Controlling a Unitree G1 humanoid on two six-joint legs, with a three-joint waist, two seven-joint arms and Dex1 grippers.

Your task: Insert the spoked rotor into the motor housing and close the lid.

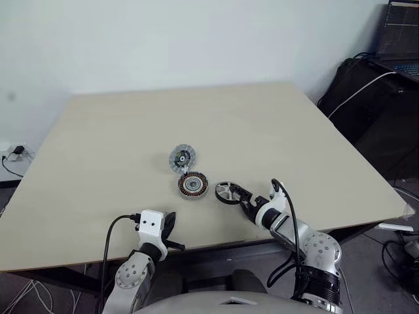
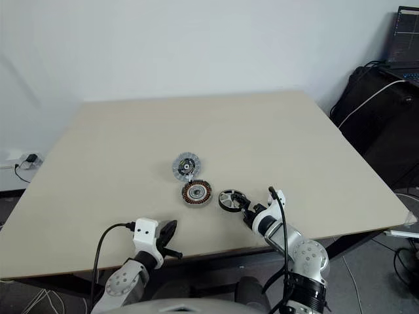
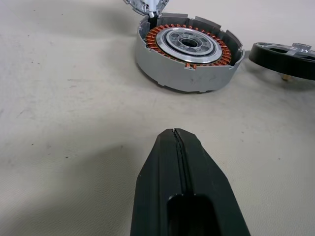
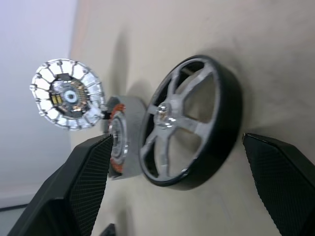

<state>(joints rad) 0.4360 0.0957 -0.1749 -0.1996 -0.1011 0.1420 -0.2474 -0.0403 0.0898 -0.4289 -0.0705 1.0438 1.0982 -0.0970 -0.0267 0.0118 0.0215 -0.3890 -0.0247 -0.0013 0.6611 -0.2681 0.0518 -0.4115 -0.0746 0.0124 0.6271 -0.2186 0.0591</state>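
**Right gripper straddling the rotor, nothing lifted yet**

Lying flat on the pale beige table (image 1: 98, 170), toward the middle of the near edge: the small round spoked rotor with black rim and shiny silver spokes (image 1: 228, 192). Just beside it, toward the table's left edge: the round motor housing with copper windings ringing a silver centre (image 1: 192, 185). Touching that housing on its far side: the round silver-grey lid with dark centre hub (image 1: 182, 157), propped up against it.

Right gripper (image 4: 177, 182) spread wide, one black finger on each side of the rotor's rim, rolled so as to pinch across the wheel; probably the grasp step, with insertion and lid closing both ahead.

Left gripper (image 3: 176, 142) pressed together on nothing, parked near the table's near edge and aimed at the housing, seemingly on standby.

Hard to tell: whether either right finger touches the rim. Rotor's underside hidden; part of the housing behind the rotor in the right wrist view. Lid cut off in the left wrist view.
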